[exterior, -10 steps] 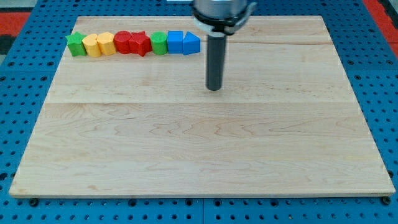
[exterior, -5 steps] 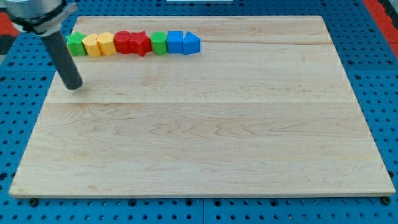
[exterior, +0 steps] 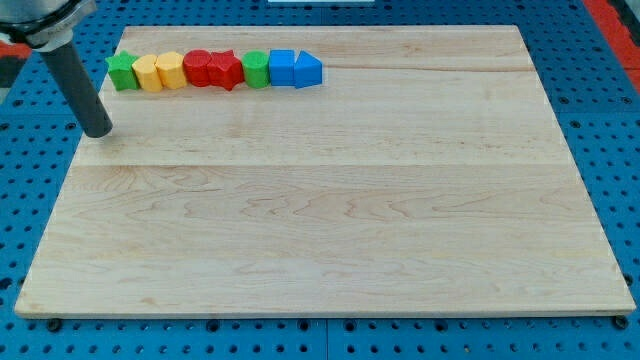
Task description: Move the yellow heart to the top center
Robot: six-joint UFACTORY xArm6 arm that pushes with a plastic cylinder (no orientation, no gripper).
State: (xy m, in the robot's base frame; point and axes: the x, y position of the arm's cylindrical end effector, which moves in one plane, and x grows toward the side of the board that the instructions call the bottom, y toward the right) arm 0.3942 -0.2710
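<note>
A row of blocks lies along the top left of the wooden board (exterior: 330, 220). From left to right: a green star (exterior: 121, 71), the yellow heart (exterior: 147, 73), a yellow hexagon-like block (exterior: 170, 70), a red round block (exterior: 197, 68), a red star (exterior: 226, 70), a green block (exterior: 256, 69), a blue block (exterior: 283, 67) and a blue block with a peaked top (exterior: 308, 70). They touch one another. My tip (exterior: 98, 131) is at the board's left edge, below and left of the green star, apart from all blocks.
The board rests on a blue perforated table (exterior: 30, 180). The arm's grey body (exterior: 40, 18) is at the view's top left corner.
My tip swept from the top middle of the board to the far left, then a little further left and up. No block has moved.
</note>
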